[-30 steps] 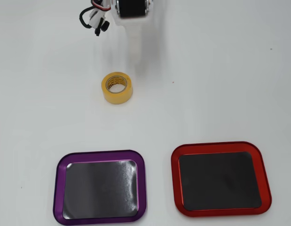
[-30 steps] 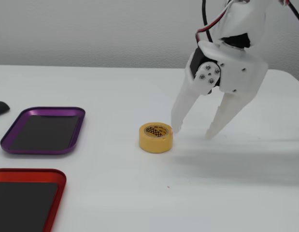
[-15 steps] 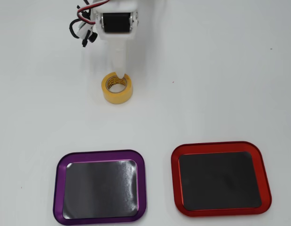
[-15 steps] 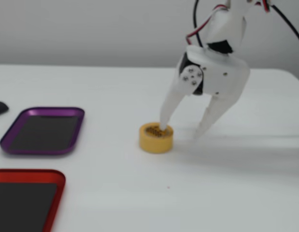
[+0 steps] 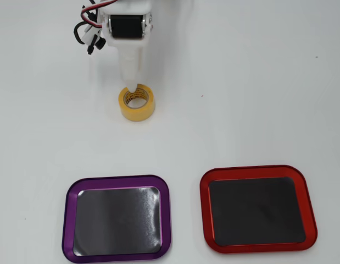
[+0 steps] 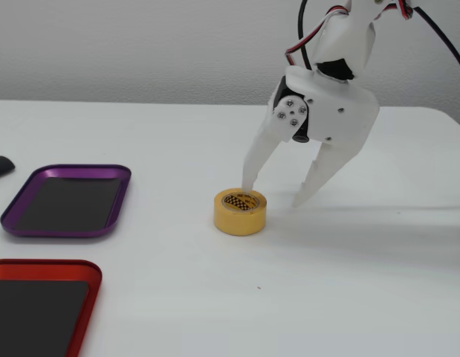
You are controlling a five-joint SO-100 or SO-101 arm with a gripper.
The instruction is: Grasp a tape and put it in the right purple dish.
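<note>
Tape (image 6: 240, 212) flat on table | tool (image 6: 273, 197) part open (empty), one fingertip in core

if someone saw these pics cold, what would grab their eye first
Probably the white gripper, jaws part open, coming down over the small yellow tape near the middle of the white table; one finger tip sits at the roll's hole, the other outside it. Next come the two glossy trays: in the overhead view the purple dish lies at bottom left and the red tray at bottom right, both empty.
</note>
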